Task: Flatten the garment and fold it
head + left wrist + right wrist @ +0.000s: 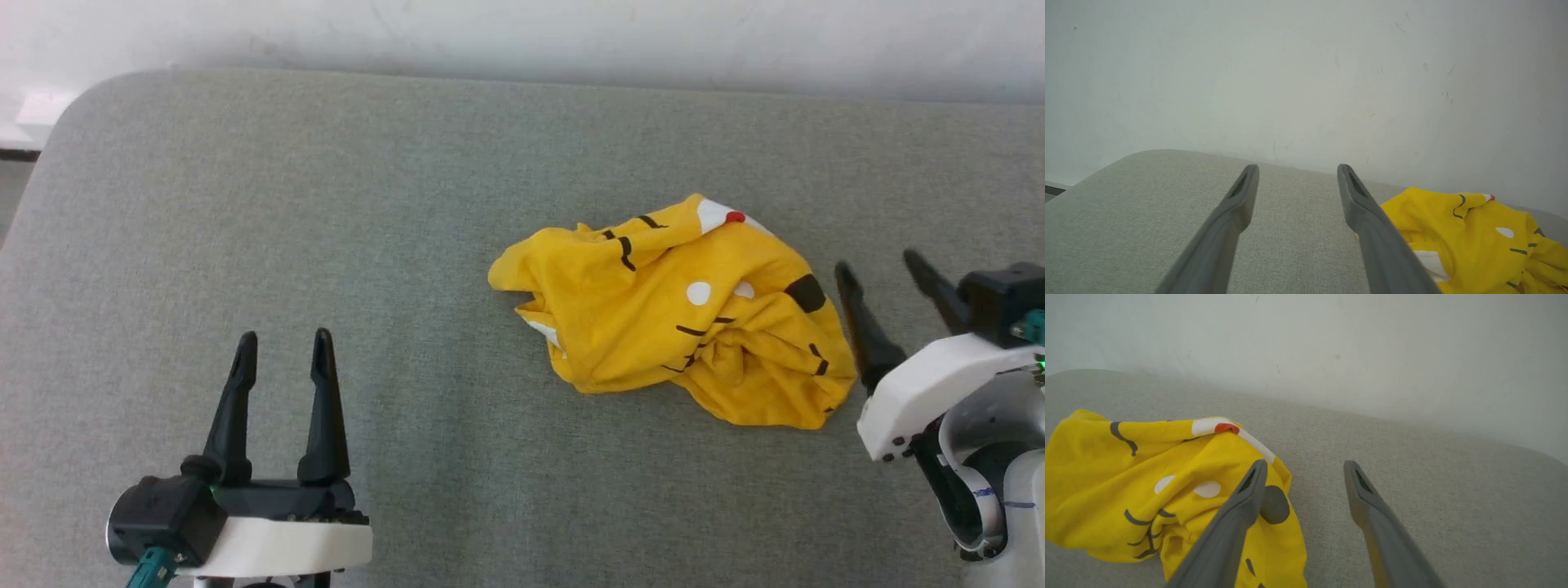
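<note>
Crumpled shirt on the counter, both tools wide and empty.

The yellow shirt (678, 318) lies bunched in a heap right of the middle of the grey fabric-covered counter (326, 204), with black stripes, white spots and a red dot showing among its folds. The left tool (286, 335) sits at the near left, well apart from the shirt, its jaws spread wide and gripping nothing. The right tool (875, 261) is just beside the shirt's right edge, its jaws also wide with nothing between them. In the right wrist view one finger (1229, 531) overlaps the cloth, and I cannot tell whether it touches. A pale wall (571, 33) runs behind the counter's far edge.
</note>
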{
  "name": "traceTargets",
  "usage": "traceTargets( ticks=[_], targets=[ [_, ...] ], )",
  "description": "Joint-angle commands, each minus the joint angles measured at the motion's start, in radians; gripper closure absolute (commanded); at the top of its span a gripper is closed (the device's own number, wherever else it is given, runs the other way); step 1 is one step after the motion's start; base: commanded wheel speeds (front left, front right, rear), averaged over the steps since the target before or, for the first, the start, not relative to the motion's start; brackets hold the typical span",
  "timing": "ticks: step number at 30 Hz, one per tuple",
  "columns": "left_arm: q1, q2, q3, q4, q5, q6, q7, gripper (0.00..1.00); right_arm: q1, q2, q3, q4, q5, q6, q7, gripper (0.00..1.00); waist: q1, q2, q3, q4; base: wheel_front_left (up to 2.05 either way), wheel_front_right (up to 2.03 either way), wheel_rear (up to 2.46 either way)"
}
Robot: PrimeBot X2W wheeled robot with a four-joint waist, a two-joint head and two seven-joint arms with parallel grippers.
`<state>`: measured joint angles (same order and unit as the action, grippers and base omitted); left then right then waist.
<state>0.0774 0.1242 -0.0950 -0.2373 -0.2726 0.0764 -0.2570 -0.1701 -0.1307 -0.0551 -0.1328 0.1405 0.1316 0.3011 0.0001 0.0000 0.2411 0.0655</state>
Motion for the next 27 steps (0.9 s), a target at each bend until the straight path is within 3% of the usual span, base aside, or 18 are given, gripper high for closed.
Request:
traceTargets(
  ticks=[1,8,12,13,14,15,21,27],
  targets=[
    [-0.015,-0.009,0.007,0.007,0.013,-0.013,-0.005,0.0,-0.01,-0.018,0.011,0.012,0.007,-0.001,0.028,0.0,-0.0001,0.0,0.018,0.016,0.0,0.0,0.0],
    [-0.039,-0.053,0.031,0.035,0.041,-0.078,-0.005,0.0,-0.001,-0.082,0.074,0.146,0.115,-0.001,0.215,0.0,-0.0001,0.0,0.054,0.055,0.0,0.0,0.0],
    [-0.053,-0.065,0.034,0.049,0.05,-0.1,-0.005,0.0,-0.001,-0.094,0.098,0.198,0.14,-0.001,0.252,0.0,-0.0001,0.0,0.065,0.076,0.0,0.0,0.0],
    [-0.055,-0.067,0.034,0.052,0.051,-0.103,-0.005,0.0,-0.003,-0.095,0.104,0.205,0.14,-0.001,0.248,0.11,-0.0001,0.0,0.065,0.081,0.0,0.0,0.0],
    [-0.057,-0.068,0.034,0.056,0.051,-0.106,-0.005,0.0,-0.008,-0.093,0.102,0.209,0.139,-0.001,0.234,0.62,-0.0001,0.0,0.064,0.084,0.0,0.0,0.0],
    [-0.057,-0.07,0.035,0.06,0.053,-0.108,-0.005,0.0,-0.013,-0.086,0.088,0.213,0.135,-0.001,0.219,1.0,-0.0001,0.0,0.063,0.087,0.0,0.0,0.0],
    [-0.043,-0.073,0.05,0.075,0.058,-0.107,-0.005,0.0,-0.104,-0.115,0.072,0.161,0.11,-0.001,0.175,1.0,-0.0001,0.0,0.03,0.084,0.0,0.0,0.0],
    [-0.035,-0.074,0.041,0.078,0.047,-0.098,-0.005,0.0,-0.287,-0.203,0.088,0.068,0.086,-0.001,0.228,1.0,-0.0001,0.0,-0.001,0.075,0.0,0.0,0.0]
  ],
)
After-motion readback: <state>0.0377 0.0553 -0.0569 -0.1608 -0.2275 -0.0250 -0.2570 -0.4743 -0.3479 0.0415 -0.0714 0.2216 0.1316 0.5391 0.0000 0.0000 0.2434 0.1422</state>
